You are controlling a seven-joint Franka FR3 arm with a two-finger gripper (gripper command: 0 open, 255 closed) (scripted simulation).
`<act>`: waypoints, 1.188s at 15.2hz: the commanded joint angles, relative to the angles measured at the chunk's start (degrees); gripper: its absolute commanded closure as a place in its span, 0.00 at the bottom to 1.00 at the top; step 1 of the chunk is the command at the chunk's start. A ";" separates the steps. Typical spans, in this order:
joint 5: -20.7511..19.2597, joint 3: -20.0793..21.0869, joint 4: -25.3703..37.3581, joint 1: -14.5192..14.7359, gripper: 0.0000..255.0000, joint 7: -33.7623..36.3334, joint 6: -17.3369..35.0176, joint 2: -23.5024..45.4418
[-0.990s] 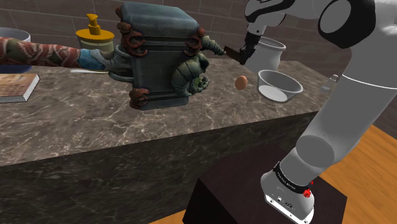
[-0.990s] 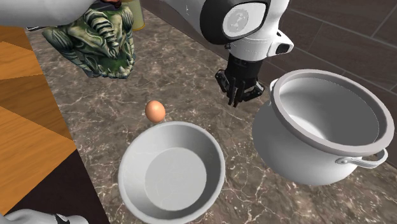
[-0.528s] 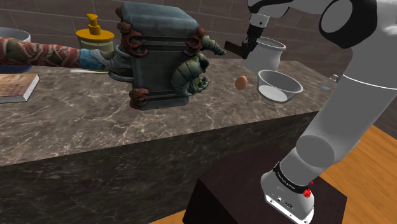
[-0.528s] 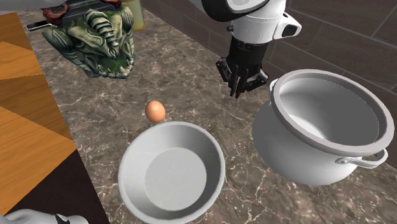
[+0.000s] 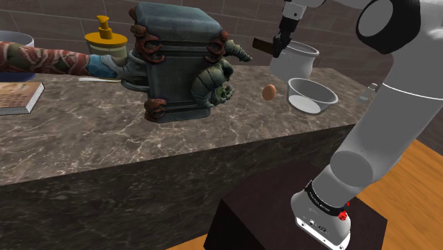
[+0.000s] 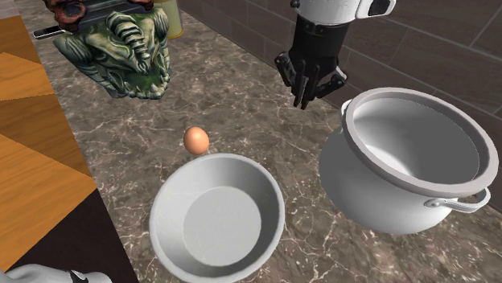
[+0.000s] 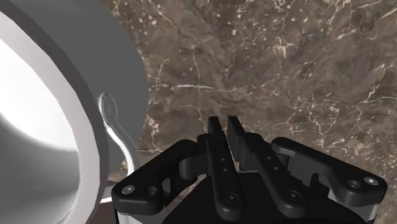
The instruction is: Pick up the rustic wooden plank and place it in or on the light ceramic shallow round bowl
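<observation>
Shoulder view: gripper (image 5: 279, 50), fingers pinched on a thin dark plank (image 5: 263, 47), hangs above the marble counter (image 5: 106, 135) beside a white pot (image 5: 302, 62) (bowl (image 5: 319, 108) just beside it).

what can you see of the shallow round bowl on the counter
The shallow round bowl is plain light grey, with a wide flat bottom, low sloping walls and a thin rim. It stands upright and empty on the dark marbled counter, close to the counter's edge. A brown egg lies right by its rim; contact cannot be told. The larger pot stands beside it, apart. The gripper, clasping the dark plank, hangs in the air away from it.
</observation>
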 commanded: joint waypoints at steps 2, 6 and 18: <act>0.08 -0.08 2.64 -0.18 1.00 -0.04 -2.43 0.26; -0.71 -0.25 1.31 -0.03 1.00 -0.04 -3.26 -2.04; -10.66 -0.37 -28.40 -1.70 1.00 0.31 0.25 -29.95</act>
